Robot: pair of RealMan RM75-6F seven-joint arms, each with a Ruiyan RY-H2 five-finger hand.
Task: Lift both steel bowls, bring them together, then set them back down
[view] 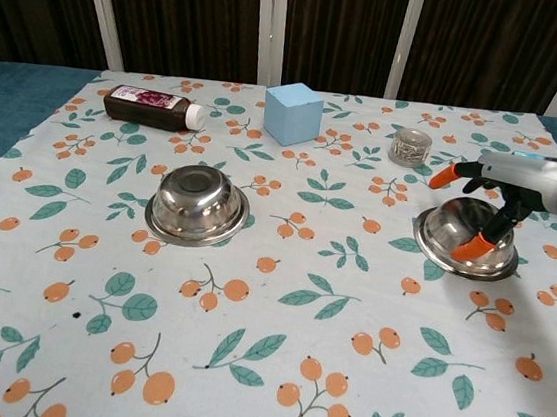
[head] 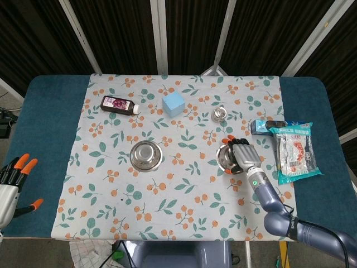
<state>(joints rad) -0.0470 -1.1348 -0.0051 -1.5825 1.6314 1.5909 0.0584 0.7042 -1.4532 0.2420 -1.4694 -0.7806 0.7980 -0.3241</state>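
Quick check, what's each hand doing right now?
Left hand: open, holding nothing, at the table's left edge.
Right hand: fingers spread over the right steel bowl; grip cannot be told.

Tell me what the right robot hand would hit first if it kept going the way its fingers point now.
Most likely the right steel bowl. The right robot hand hovers over it with fingers angled down toward its inside. Whether the fingertips already touch the bowl is unclear.

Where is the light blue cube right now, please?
The light blue cube sits at the cloth's far centre, between the dark red-labelled bottle and the small metal jar.
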